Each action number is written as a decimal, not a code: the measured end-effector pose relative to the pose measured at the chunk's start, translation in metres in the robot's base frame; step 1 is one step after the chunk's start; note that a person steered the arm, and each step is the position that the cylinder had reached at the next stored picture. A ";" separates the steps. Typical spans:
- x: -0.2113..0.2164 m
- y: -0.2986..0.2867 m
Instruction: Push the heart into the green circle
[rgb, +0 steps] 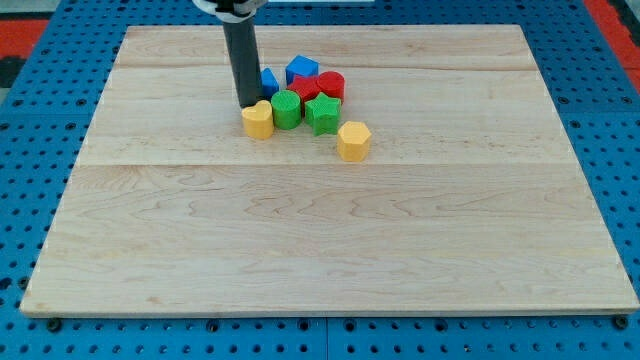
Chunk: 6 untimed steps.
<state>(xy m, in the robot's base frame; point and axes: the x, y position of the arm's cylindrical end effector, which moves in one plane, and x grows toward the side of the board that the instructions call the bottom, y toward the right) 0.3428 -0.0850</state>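
The yellow heart (258, 120) lies on the wooden board, touching the left side of the green circle (286, 109). My tip (246, 103) stands just above and left of the heart, touching or nearly touching its top edge. A green star-like block (322, 114) sits right of the green circle. A yellow hexagon (353, 141) lies apart, lower right of the cluster.
Behind the green blocks are a red block (306, 88), a red cylinder (331, 85), a blue block (301, 69) and a small blue block (268, 82) partly hidden by the rod. The wooden board (330, 250) rests on a blue pegboard.
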 end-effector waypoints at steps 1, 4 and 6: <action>-0.008 -0.004; 0.080 -0.001; 0.066 0.009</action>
<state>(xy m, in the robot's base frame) 0.4086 -0.0760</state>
